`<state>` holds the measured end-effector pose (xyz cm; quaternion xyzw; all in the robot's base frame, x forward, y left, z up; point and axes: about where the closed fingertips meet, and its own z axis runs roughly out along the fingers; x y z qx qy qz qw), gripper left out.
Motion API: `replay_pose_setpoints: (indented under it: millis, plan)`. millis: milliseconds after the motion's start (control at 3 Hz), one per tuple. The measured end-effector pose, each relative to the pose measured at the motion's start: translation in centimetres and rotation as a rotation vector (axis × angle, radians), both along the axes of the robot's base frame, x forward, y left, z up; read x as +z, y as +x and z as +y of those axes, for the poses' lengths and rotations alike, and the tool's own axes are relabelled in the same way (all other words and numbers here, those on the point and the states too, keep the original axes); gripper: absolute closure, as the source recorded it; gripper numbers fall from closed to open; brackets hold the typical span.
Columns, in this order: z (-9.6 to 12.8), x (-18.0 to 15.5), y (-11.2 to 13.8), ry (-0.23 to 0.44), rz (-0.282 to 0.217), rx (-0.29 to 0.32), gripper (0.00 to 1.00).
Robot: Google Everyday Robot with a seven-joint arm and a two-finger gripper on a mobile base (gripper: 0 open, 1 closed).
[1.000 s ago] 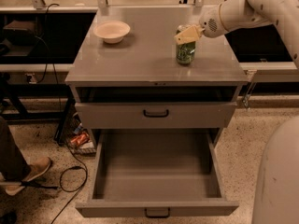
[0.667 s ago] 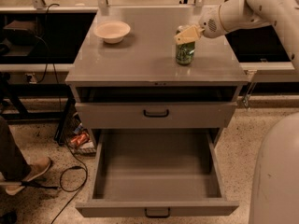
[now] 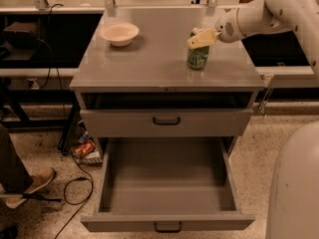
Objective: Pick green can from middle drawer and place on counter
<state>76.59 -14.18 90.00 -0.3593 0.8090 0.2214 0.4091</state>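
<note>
- Camera view: the green can (image 3: 198, 58) stands upright on the worktop (image 3: 159, 63), towards its right front.
- The pincer (image 3: 202, 39) sits at the can's top, reaching in from the right on the white arm (image 3: 254, 16). I cannot tell whether it is apart or clamped on the can.
- A cream bowl (image 3: 119, 33) rests at the left rear, well apart from the can.
- The middle drawer (image 3: 167, 221) is pulled out below, under another grey drawer front (image 3: 166, 122).
- A shoe (image 3: 30, 183) and a black cable (image 3: 75, 193) lie on the floor at left.
</note>
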Motion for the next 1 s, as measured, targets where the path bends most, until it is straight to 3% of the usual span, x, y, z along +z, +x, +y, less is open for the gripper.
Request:
replay_pose_setpoints:
  millis: [333,667,1000]
  plan:
    - [-1.3,0.0,-0.4,0.029,-0.006,-0.010,0.07]
    - [-2.4,0.1,-1.0,0.047,-0.016,-0.018,0.00]
    - [-4.8,0.4,-2.0,0.068,-0.038,-0.041,0.00]
